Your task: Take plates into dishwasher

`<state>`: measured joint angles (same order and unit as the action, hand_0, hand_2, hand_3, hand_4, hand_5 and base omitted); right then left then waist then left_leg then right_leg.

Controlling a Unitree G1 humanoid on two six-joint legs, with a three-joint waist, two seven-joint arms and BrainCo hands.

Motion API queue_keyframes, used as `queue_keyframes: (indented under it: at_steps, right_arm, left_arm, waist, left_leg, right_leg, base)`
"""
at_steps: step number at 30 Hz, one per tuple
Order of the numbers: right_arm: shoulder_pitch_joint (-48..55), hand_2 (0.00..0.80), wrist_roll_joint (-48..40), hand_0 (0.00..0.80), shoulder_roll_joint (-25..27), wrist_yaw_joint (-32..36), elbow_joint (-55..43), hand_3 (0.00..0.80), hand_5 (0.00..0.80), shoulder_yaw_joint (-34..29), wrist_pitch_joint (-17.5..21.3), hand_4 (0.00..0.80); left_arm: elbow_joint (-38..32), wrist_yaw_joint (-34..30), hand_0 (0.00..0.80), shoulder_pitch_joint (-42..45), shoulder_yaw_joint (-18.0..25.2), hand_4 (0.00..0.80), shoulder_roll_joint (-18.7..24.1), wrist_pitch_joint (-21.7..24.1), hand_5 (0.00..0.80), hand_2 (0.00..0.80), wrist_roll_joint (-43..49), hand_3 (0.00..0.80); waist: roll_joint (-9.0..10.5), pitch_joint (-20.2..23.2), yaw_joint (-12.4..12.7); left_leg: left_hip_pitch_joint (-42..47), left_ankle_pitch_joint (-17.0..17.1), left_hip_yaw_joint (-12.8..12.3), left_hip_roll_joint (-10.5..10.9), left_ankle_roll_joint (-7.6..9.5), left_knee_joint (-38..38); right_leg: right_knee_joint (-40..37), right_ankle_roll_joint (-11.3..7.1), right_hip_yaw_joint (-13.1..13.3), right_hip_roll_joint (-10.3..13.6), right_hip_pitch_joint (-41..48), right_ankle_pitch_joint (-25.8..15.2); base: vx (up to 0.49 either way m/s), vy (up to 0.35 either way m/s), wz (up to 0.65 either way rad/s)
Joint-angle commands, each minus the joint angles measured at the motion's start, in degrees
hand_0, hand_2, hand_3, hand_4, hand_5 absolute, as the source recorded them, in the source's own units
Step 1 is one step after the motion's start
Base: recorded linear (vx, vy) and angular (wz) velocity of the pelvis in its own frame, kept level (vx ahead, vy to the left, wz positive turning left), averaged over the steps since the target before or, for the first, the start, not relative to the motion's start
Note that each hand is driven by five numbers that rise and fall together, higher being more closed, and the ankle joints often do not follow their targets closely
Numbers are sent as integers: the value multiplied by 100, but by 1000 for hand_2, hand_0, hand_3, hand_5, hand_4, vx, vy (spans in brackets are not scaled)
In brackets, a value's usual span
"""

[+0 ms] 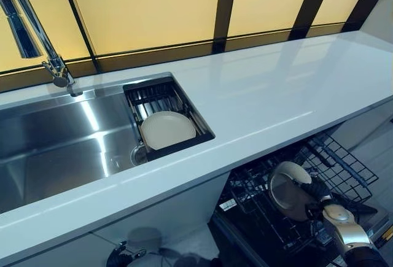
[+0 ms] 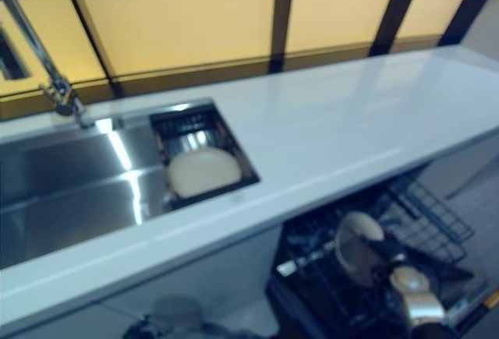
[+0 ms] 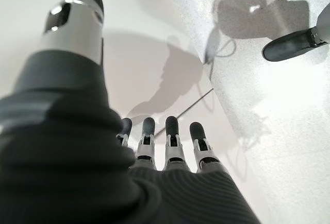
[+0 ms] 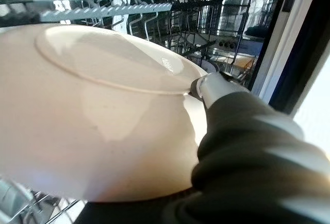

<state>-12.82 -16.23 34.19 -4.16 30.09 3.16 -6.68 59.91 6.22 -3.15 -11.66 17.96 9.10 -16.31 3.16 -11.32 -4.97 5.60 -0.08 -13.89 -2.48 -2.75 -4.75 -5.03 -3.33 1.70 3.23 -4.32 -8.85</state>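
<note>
Two plates show. The right hand (image 1: 319, 196) grips one plate (image 1: 287, 192) by its edge, thumb pressed on its underside, held tilted just above the dishwasher rack (image 1: 344, 169). The second plate (image 1: 167, 129) lies well away in the sink basket (image 1: 150, 92). The left hand (image 3: 154, 147) hangs with fingers straight, holding nothing.

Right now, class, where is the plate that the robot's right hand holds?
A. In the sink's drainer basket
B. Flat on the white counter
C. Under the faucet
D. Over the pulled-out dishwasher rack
D: the right hand grips the plate by its rim over the dark wire dishwasher rack; a second plate lies in the sink's drainer basket.
</note>
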Motion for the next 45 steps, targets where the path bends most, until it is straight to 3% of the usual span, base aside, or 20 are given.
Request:
queue_keyframes:
  at_steps: [1,11,19,31,45]
  right_arm:
    - [-765,800,233,800,203,-133,193,800,800,71,100,800]
    - [-923,800,705,800,119,-437,323,800,800,341,-45,800]
    - [-1011,800,1442,800,-126,-1314,501,800,800,631,-168,800]
    - [-1039,800,1465,800,-645,-2608,713,800,800,817,-227,800]
    - [-1153,800,1647,800,-1074,-3224,1128,800,800,1161,-183,800]
  left_arm:
    - [123,-21,0,-384,-145,0,62,-1,0,0,340,0]
    - [192,-27,0,-435,-229,0,27,11,0,0,349,0]
    - [252,-21,0,-525,-353,0,-54,51,0,0,330,0]
    - [329,17,0,-579,-532,0,-195,149,0,0,227,0]
    - [445,6,0,-730,-721,0,-306,222,0,0,208,0]
  waist:
    - [126,-26,147]
    - [106,-35,173]
    - [49,-71,195]
    - [-91,-125,210]
    - [-160,-183,258]
  left_leg:
    - [-545,48,503,64,268,342]
    - [-553,53,536,82,266,341]
    - [-584,44,564,117,283,370]
    - [-606,28,597,173,308,378]
    - [-663,19,632,223,332,388]
  right_leg:
    - [451,-183,-320,208,101,288]
    - [478,-183,-336,225,91,306]
    - [515,-180,-338,243,62,323]
    - [547,-162,-334,265,36,350]
    - [570,-140,-373,273,-25,351]
  base:
    - [0,0,0]
    - [0,0,0]
    - [0,0,0]
    - [-3,9,0]
    - [0,0,0]
